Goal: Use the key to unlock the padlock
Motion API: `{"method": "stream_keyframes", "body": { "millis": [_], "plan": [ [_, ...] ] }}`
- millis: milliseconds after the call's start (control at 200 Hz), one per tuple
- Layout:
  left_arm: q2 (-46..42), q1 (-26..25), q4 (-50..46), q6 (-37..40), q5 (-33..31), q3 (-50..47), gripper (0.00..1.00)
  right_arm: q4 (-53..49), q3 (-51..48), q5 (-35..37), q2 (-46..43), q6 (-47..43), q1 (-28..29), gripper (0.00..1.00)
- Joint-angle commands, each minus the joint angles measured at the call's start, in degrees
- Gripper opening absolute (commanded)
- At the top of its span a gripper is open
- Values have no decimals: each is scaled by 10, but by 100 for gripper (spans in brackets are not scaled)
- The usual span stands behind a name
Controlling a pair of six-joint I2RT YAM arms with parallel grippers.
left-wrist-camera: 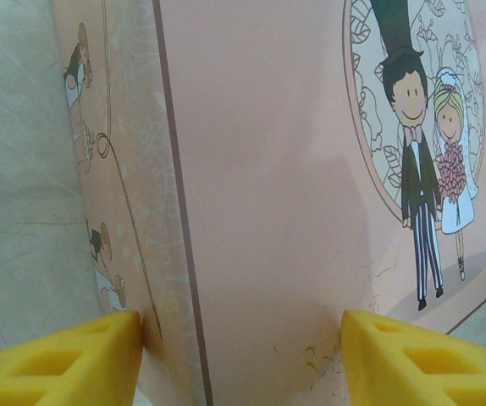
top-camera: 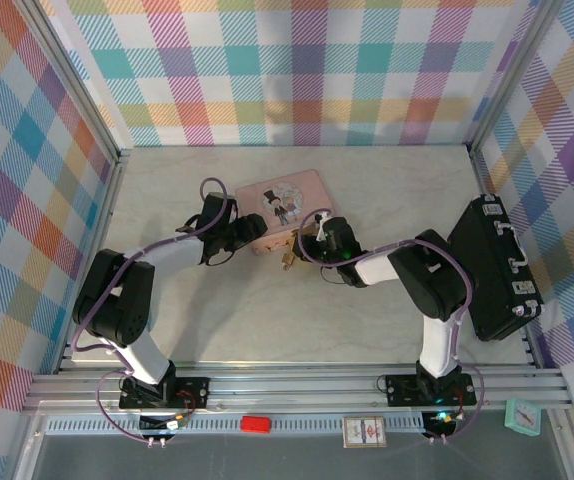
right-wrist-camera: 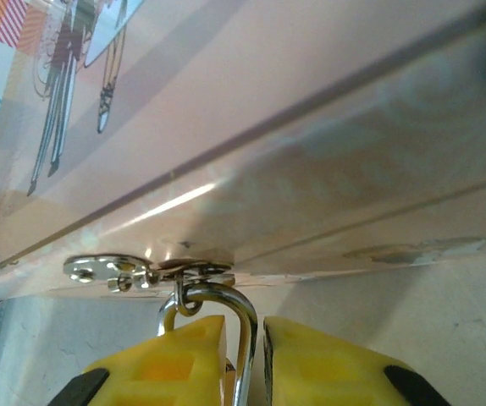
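We find the padlock (right-wrist-camera: 247, 326) hanging by its silver shackle from the hasp (right-wrist-camera: 107, 269) on the pink tin (top-camera: 285, 200), at the tin's 6 o'clock edge in the top view. The yellow fingers (right-wrist-camera: 328, 364) of our right gripper (right-wrist-camera: 243, 364) are still slightly open around that shackle. At the tin's 8 o'clock corner our left gripper (left-wrist-camera: 243, 355) stands spread wide astride it, one pad (left-wrist-camera: 99, 347) touching the side wall; whether it clamps we cannot tell. A black case (top-camera: 497, 265) lies at 3 o'clock on the marble table (top-camera: 367, 310).
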Motion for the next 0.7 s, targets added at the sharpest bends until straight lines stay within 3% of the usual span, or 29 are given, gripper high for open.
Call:
{"method": "stream_keyframes", "body": {
  "millis": [0, 695],
  "plan": [
    [-4, -13, -36, -1, 9, -17, 61, -94, -22, 6, 13, 48, 5, 20],
    [-13, -17, -40, -3, 3, -22, 61, -22, -31, 7, -1, 99, 6, 5]
  ]
}}
